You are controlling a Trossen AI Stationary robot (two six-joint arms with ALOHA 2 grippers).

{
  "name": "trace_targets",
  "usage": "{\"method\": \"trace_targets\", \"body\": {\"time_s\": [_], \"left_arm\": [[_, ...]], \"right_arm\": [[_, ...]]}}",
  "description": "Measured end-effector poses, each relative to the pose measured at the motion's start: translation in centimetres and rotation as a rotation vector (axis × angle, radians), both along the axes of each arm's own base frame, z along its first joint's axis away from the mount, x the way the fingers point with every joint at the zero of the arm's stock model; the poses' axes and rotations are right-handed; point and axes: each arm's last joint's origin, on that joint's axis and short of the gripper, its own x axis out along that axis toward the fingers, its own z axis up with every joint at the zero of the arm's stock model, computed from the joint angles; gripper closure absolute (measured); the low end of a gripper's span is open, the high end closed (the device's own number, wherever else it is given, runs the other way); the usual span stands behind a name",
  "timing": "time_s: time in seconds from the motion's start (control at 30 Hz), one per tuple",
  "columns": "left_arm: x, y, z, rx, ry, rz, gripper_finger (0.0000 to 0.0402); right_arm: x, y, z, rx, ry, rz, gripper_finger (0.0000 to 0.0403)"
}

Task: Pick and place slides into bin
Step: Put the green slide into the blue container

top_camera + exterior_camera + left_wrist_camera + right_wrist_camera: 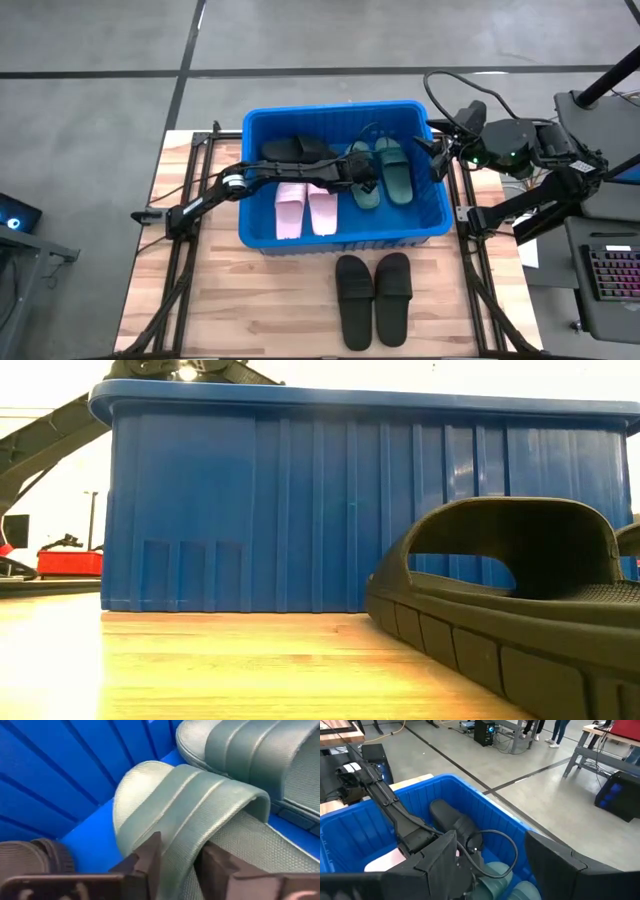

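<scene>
Wooden tabletop carries the ribbed blue bin; inside, the left pincer loosely straddles a ridged green slide's strap, while the right pincer gapes empty above the rim.

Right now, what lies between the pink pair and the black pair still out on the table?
In the high view, only the bin's near blue wall and a bare strip of table separate the pink pair from the black pair.
</scene>
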Motion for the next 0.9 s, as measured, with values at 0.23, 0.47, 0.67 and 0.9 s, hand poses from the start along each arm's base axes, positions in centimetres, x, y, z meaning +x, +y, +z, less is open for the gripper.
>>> {"method": "trace_targets", "body": {"time_s": [0.23,0.47,0.67,0.9], "left_arm": [[0.3,1.1,0.2,-0.161,-0.086,-0.115,0.0224],[0.3,1.5,0.4,-0.329,-0.138,-0.258,0.0163],[0.1,1.0,1.7,-0.339,-0.121,-0.376,0.0153],[-0.5,1.5,3.2,-0.303,-0.128,-0.362,0.0153]], "right_arm": [[0.0,0.0,0.0,-0.018,0.014,0.009,0.0179],[-0.1,0.0,0.0,-0.02,0.013,0.01,0.0179],[-0.3,0.0,0.1,-0.034,0.02,0.016,0.0179],[-0.3,0.0,0.1,-0.035,0.019,0.014,0.0179]]}}
